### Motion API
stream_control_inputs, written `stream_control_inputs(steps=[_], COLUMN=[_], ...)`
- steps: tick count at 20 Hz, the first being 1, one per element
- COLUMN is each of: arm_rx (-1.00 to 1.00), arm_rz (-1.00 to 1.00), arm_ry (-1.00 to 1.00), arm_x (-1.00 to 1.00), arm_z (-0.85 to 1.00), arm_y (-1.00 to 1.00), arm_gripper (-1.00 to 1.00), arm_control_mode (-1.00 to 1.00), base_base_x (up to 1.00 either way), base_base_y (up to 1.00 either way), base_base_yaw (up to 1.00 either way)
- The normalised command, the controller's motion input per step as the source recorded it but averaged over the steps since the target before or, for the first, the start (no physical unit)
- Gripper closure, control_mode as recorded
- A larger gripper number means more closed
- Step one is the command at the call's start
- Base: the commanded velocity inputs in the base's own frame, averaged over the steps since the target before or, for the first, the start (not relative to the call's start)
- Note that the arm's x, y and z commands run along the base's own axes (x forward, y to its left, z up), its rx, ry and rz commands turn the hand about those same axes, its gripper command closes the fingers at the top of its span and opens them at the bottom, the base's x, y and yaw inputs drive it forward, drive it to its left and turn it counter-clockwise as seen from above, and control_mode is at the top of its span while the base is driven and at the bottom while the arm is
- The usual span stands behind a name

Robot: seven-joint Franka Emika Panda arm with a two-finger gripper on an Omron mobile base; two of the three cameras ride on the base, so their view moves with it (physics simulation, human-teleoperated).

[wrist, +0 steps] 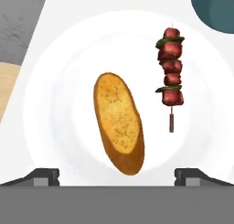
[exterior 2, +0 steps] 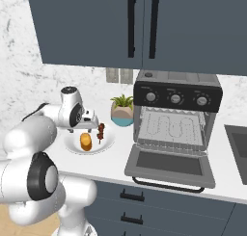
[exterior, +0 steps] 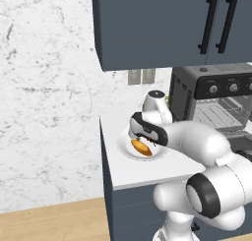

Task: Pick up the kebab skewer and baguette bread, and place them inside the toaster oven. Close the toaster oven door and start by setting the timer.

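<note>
Two foods lie apart on the white plate [wrist: 55,95]: baguette bread [wrist: 119,122], kebab skewer [wrist: 171,77] at its two o'clock; gripper [wrist: 117,175] hovers above, jaws wide

looking forward and down from behind the arm's left at the desk [exterior: 147,173], with the toaster oven [exterior: 211,105] lying at the right edge. looking from behind its right, facing the toaster oven [exterior 2: 176,122] more squarely. sharing the white plate [exterior 2: 72,144] and baguette bread [exterior 2: 86,141]. hovering close, looking straight down at plate [wrist: 55,99], baguette bread [wrist: 119,122] and kebab skewer [wrist: 171,77].
</note>
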Motion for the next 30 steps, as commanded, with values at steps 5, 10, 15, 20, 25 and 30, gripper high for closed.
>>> stream_control_inputs(steps=[5, 10, 15, 20, 25, 30], arm_rx=[0.0, 0.0, 0.0, 0.0, 0.0, 0.0], arm_rz=[0.02, 0.03, 0.03, 0.02, 0.01, 0.0], arm_ry=[0.03, 0.01, 0.0, 0.0, 0.0, 0.0], arm_x=[0.22, 0.0, 0.02, 0.1, 0.1, 0.17], arm_z=[-0.45, -0.48, -0.35, -0.23, -0.14, -0.1], arm_y=[0.0, 0.05, 0.01, 0.0, 0.0, 0.0], arm_gripper=[-1.0, -1.0, -1.0, -1.0, -1.0, -1.0], arm_control_mode=[-1.0, -1.0, -1.0, -1.0, -1.0, -1.0], base_base_x=[0.0, 0.0, 0.0, 0.0, 0.0, 0.0], base_base_y=[0.0, 0.0, 0.0, 0.0, 0.0, 0.0], base_base_yaw=[0.0, 0.0, 0.0, 0.0, 0.0, 0.0])
